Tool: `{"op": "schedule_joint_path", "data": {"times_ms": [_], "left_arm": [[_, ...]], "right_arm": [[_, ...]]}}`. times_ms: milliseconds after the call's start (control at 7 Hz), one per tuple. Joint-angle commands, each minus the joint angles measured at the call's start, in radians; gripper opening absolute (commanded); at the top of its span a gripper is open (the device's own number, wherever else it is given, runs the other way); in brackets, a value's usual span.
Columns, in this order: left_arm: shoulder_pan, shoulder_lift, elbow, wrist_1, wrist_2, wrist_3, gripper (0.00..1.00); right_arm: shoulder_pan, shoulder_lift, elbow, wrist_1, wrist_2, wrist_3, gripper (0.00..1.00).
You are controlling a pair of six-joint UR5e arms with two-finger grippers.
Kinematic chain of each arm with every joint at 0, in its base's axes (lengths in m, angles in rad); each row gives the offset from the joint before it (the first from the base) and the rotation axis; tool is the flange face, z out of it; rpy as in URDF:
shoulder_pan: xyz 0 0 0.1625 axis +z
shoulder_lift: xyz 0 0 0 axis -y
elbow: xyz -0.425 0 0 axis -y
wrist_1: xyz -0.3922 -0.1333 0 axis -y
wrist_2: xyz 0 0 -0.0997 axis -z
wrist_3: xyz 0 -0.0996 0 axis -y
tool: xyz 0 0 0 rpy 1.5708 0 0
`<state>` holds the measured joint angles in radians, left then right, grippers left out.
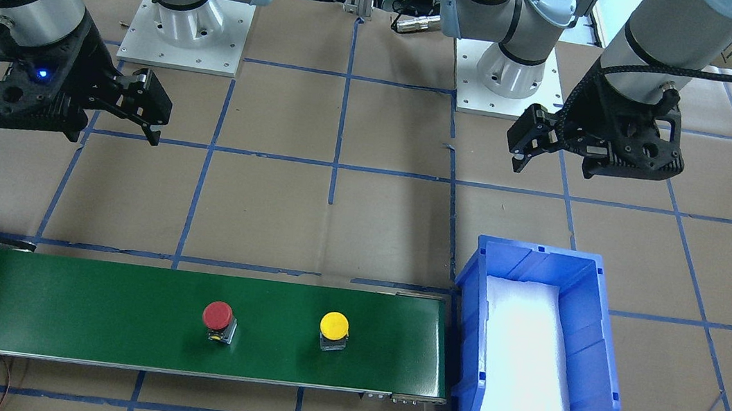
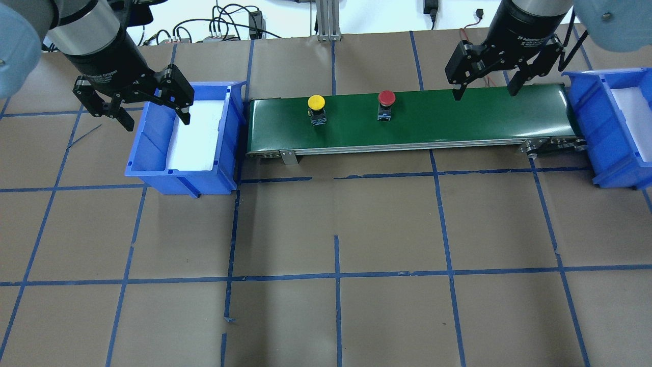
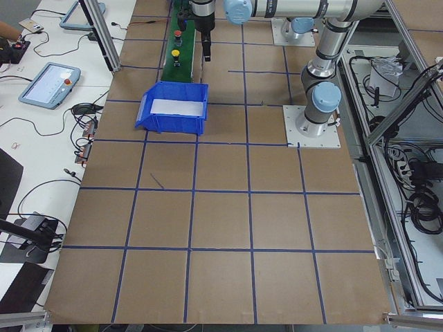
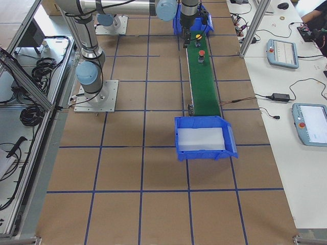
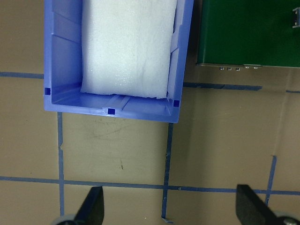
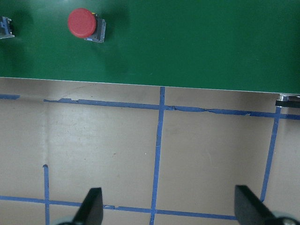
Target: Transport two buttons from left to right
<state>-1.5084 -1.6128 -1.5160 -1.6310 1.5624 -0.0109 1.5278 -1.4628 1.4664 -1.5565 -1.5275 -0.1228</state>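
Note:
Two buttons stand upright on the green conveyor belt: the yellow button nearer the belt's left end and the red button near its middle. In the front view the red button and the yellow button stand apart. My left gripper hangs open and holds nothing, over the table beside the left blue bin. My right gripper is open and holds nothing above the table behind the belt's right part, to the right of the red button. The right wrist view shows its fingertips wide apart.
The left blue bin holds only a white foam pad. A second blue bin with white padding sits at the belt's right end. Brown paper with blue tape lines covers the table. Both arm bases stand behind the belt.

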Motion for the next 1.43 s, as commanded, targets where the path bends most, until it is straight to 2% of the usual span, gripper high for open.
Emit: {"op": "schedule_joint_path", "data": {"times_ms": [0,1286], "left_arm": [[0.0,0.001,0.0,0.005,-0.002,-0.001,1.0],[0.005,0.002,-0.006,0.008,0.01,0.008,1.0]], "right_arm": [[0.0,-0.001,0.0,0.003,0.001,-0.003,1.0],[-0.005,-0.005,0.0,0.006,0.0,-0.009,1.0]]}}
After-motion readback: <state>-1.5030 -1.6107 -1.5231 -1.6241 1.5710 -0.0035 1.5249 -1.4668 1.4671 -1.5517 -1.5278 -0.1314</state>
